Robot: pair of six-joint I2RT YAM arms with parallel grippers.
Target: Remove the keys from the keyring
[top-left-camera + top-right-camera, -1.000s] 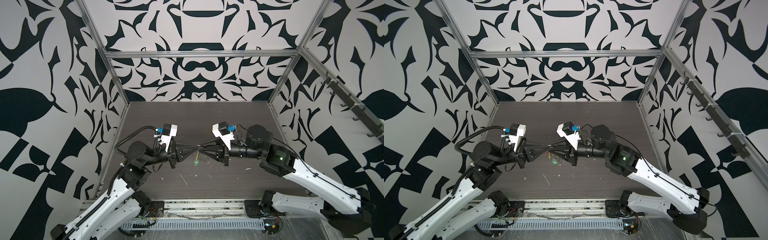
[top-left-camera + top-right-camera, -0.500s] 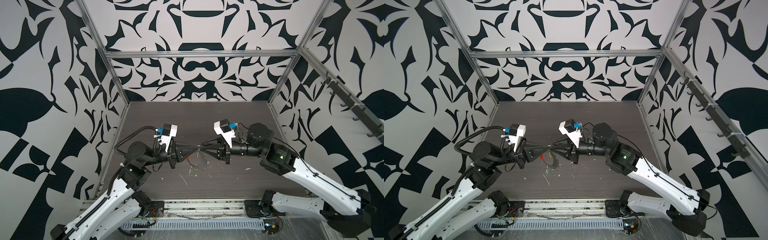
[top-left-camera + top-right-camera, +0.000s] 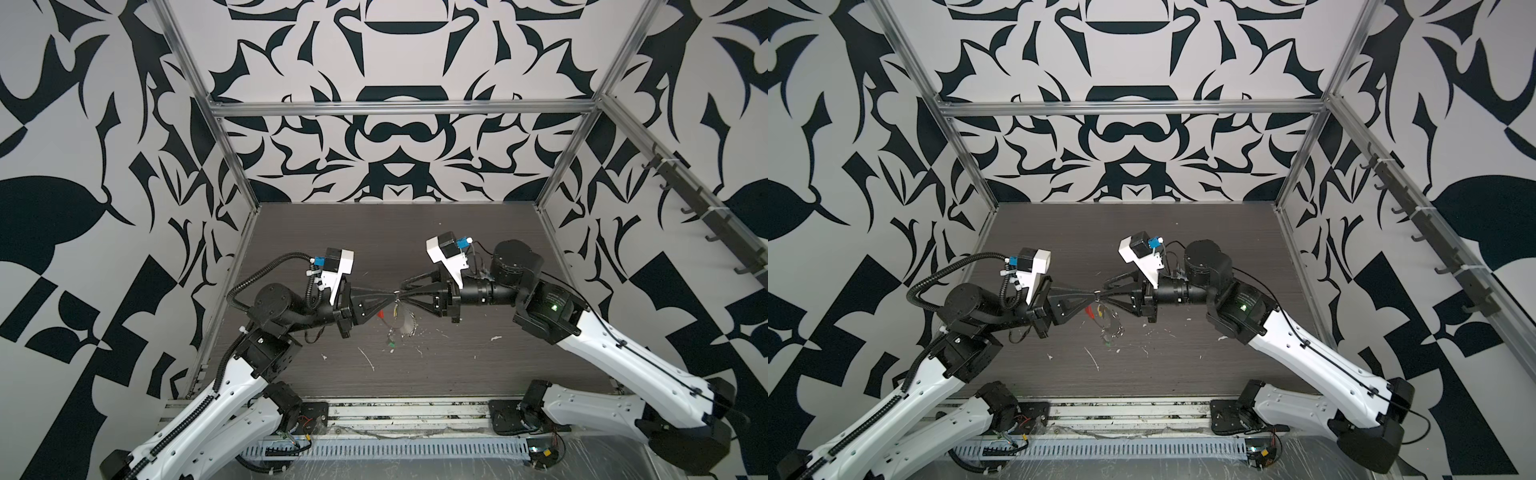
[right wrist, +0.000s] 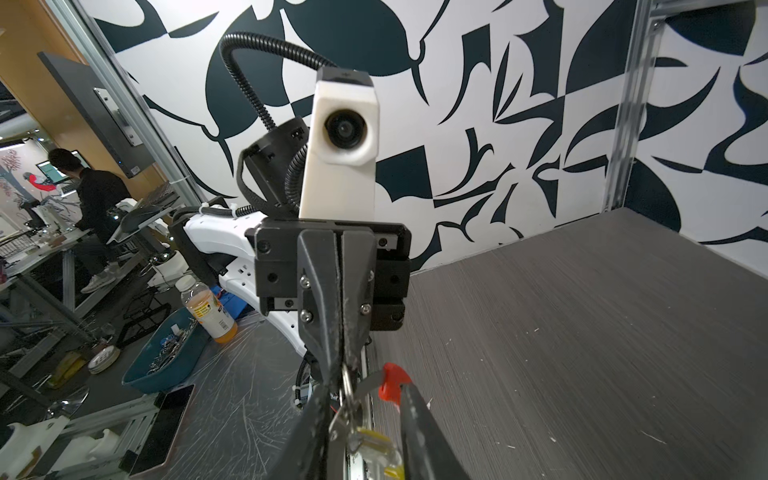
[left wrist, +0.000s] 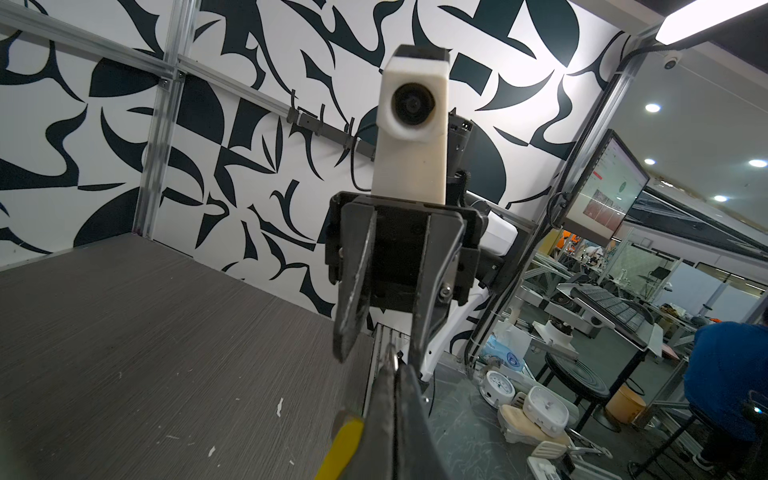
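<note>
My left claw [image 4: 343, 365] is clamped on a small silver ring [image 4: 347, 384]; right claw [image 5: 376, 359] apart, yellow key tag [image 4: 374, 442] dangling just below it. Light, slick, swingy: I'd pinch its flat body.

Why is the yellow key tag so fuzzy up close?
Left wrist view: the yellow tag sits too close to the lens to focus; right wrist view: fuzzy too, while the red segment looks sharper; both top views: the keyring is tiny and smeared.
</note>
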